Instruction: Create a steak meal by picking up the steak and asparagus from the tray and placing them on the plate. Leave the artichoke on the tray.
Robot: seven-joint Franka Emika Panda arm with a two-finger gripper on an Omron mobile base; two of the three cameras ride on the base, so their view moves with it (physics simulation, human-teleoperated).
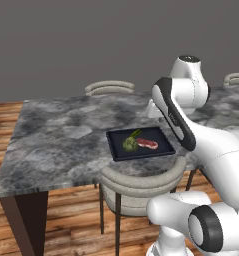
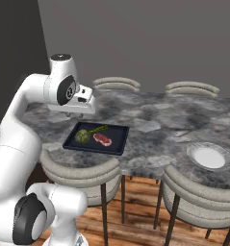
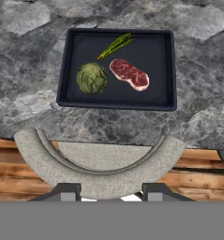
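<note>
Ahead of the hand [image 3: 111, 193] lay the tray [image 3: 70, 56] on the marble desk [image 3: 29, 42]: leftmost the artichoke [image 3: 91, 78], then the asparagus [image 3: 115, 45] beyond it, then the steak [image 3: 129, 74]. Well off to the right sat the plate [image 2: 209, 157]. The hand held nothing, its tips spread wide above a chair [image 3: 100, 174].

Black tray [image 3: 165, 70] w/ red-pink steak [image 3: 129, 74], yellow-green artichoke [image 3: 91, 78], dk-green asparagus [image 3: 115, 45]; grey-marbled table [image 3: 29, 70].

text: none legible | labels: none | brands: none | numbers: none | signs: none
</note>
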